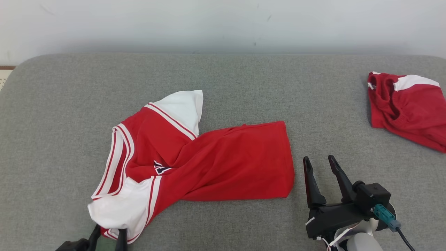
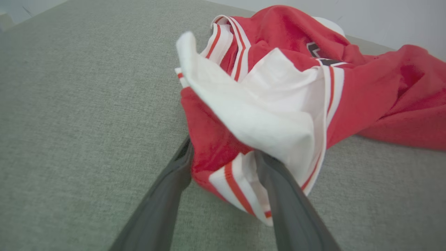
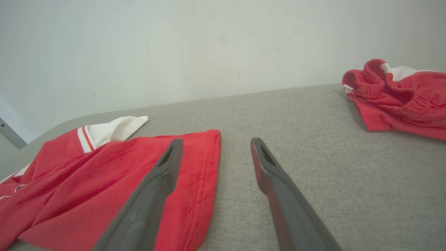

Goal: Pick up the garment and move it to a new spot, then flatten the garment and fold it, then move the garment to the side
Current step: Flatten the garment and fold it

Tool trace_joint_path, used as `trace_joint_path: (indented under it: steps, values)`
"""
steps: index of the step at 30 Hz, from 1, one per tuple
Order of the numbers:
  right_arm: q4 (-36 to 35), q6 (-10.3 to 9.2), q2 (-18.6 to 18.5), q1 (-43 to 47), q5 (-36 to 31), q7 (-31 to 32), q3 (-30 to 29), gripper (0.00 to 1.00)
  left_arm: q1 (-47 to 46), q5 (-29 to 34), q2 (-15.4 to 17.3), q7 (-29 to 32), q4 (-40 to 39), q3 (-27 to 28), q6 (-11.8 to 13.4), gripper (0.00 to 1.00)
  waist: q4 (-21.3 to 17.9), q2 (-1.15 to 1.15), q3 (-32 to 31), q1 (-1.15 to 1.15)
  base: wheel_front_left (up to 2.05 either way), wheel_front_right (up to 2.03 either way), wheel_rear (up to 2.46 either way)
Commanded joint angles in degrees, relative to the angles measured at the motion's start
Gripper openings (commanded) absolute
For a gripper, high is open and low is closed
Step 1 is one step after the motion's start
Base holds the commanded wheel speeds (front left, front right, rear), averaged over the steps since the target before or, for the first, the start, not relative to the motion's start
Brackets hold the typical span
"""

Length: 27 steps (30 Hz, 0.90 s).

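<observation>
My left claw (image 1: pixel 108 233), lower left of frame, straddles the white sleeve of the mid-frame red jersey (image 1: pixel 226 164); whether it's clamped, I can't tell. My right claw (image 1: pixel 318 158) stands apart just right of the hem.

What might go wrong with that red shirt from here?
The left gripper stands open around a bunched white corner of the jersey; closing may catch several layers.
The jersey lies twisted; lifting by that corner alone might tangle it more, as the right gripper hangs open beside the hem.
</observation>
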Motion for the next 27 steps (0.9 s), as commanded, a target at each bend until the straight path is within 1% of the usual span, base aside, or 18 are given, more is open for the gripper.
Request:
trace_joint_path:
  steps: [1, 4, 6, 8, 9, 11, 16, 22, 24, 27]
  values:
    - [0.0, -0.04, 0.0, -0.2, -0.4, -0.2, -0.2, 1.0, -0.4, 0.0, -0.2, -0.4, 0.8, 0.8, -0.3, 1.0, 0.2, 0.0, 0.2, 0.0, 0.0, 0.0, 0.0]
    - [0.0, -0.04, 0.0, -0.3, -0.7, -0.2, -0.3, 1.0, -0.5, 0.4, -0.4, -0.6, 0.8, 2.6, 0.0, 1.0, 0.5, 0.0, 0.2, 0.0, 0.0, 0.0, 0.0]
    - [0.1, -0.04, 0.0, -0.2, -0.8, -0.2, -0.4, 1.0, -0.1, 1.5, -0.6, -0.6, -0.7, 3.7, 0.1, 1.0, 0.7, 0.0, 0.2, 0.0, 0.0, 0.0, 0.0]
    - [0.1, -0.04, 0.0, -0.1, -0.4, -0.2, -0.3, 1.0, 2.1, 4.2, -0.9, -0.6, -7.3, 6.6, 0.7, 1.0, 0.9, 0.0, 0.0, 0.0, 0.0, 0.0, 0.0]
    - [0.1, -0.04, 0.0, -0.1, -0.4, -0.2, -0.3, 1.0, 2.1, 4.2, -0.9, -0.6, -7.3, 6.6, 0.7, 1.0, 0.9, 0.0, 0.0, 0.0, 0.0, 0.0, 0.0]
    - [0.1, -0.04, 0.0, 0.1, -0.2, -0.2, -0.2, 1.0, 2.7, 5.9, -1.2, -0.6, -10.7, 7.7, 1.4, 1.0, 0.9, 0.0, -0.1, 0.0, 0.0, 0.0, 0.0]
    - [0.1, -0.04, 0.0, 0.0, -0.1, -0.2, -0.3, 1.0, 4.0, 7.8, -1.3, -0.6, -15.7, 9.0, 2.1, 1.0, 0.8, 0.0, -0.1, 0.0, 0.0, 0.0, 0.0]
    - [0.3, -0.04, 0.0, 0.2, -0.1, -0.2, -0.4, 1.0, 4.6, 9.6, -2.1, -0.7, -20.4, 9.1, 2.2, 1.0, 0.6, 0.0, -0.2, 0.0, 0.0, 0.0, 0.0]
    - [1.0, -0.04, 0.0, 0.1, -0.2, -0.2, -0.4, 1.0, 4.7, 10.4, -2.9, -0.7, -22.4, 9.6, 1.8, 1.0, 0.6, 0.0, -0.2, 0.0, 0.0, 0.0, 0.0]
    - [3.2, -0.04, 0.0, -0.8, -0.8, -0.1, -0.2, 1.0, 4.9, 11.2, -3.6, -0.7, -23.0, 10.2, 1.2, 1.0, 0.7, 0.0, -0.2, 0.0, 0.0, 0.0, 0.0]
